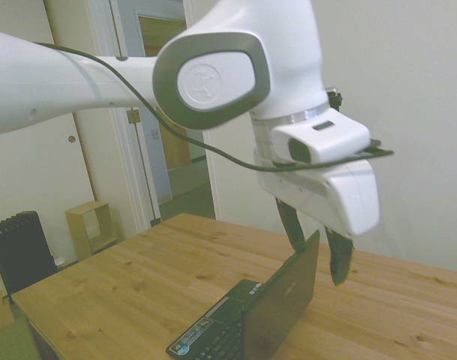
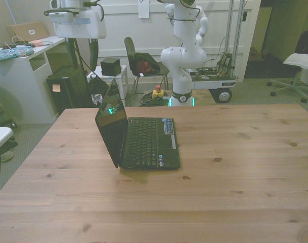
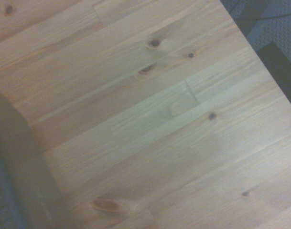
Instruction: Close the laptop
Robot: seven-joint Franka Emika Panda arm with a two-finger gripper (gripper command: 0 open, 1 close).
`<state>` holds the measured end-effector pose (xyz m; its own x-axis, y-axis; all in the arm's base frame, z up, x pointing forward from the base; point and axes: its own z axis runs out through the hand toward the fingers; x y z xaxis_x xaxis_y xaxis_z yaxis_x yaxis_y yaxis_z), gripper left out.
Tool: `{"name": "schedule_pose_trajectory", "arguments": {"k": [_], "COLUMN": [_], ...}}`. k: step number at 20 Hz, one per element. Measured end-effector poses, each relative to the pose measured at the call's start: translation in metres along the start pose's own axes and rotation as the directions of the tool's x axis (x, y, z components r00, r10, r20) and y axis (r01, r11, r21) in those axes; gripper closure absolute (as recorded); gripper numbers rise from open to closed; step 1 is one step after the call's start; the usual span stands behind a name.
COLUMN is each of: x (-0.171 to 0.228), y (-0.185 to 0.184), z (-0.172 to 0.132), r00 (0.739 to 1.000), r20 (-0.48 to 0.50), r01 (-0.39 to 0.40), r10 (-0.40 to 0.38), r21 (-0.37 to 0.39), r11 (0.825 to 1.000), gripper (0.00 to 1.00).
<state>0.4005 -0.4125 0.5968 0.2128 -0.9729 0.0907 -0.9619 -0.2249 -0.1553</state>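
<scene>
The white Franka arm's gripper [image 1: 317,244] hangs with its two dark fingers [image 1: 339,259] spread apart and nothing between them, poised behind and higher than the black laptop [image 1: 254,311] lid. In the front view the gripper [image 2: 81,50] sits at about 10 o'clock from the laptop [image 2: 138,135], behind the raised lid and clear of it.

The laptop stands open on the wooden table [image 2: 234,172], left of centre in the front view, lid nearly upright, keyboard facing the front view's right. Small colourful stickers show on the palm rest, and a green light glows on the screen.

The wrist view shows blurred bare table planks [image 3: 150,114] with a dark edge of the laptop [image 3: 14,181] in one corner.

Beyond the table, a white desk [image 2: 27,66] holds loose items too small to identify.
</scene>
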Motion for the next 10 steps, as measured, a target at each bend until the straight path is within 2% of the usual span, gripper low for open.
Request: {"name": "schedule_pose_trajectory", "arguments": {"k": [3, 7, 8, 10], "x": [0.022, 0.036, 0.037, 0.035], "y": [0.008, 0.0, -0.004, -0.015], "z": [0.034, 0.072, 0.08, 0.089], "r00": [0.999, 0.997, 0.997, 0.996], "r20": [0.037, 0.072, 0.077, 0.086], "r01": [-0.018, -0.016, -0.011, 0.003], "r10": [0.019, 0.02, 0.016, 0.003], "r21": [-0.03, -0.064, -0.071, -0.075], "r11": [0.999, 0.998, 0.997, 0.997], "gripper": [0.0, 0.0, 1.0, 1.0]}}
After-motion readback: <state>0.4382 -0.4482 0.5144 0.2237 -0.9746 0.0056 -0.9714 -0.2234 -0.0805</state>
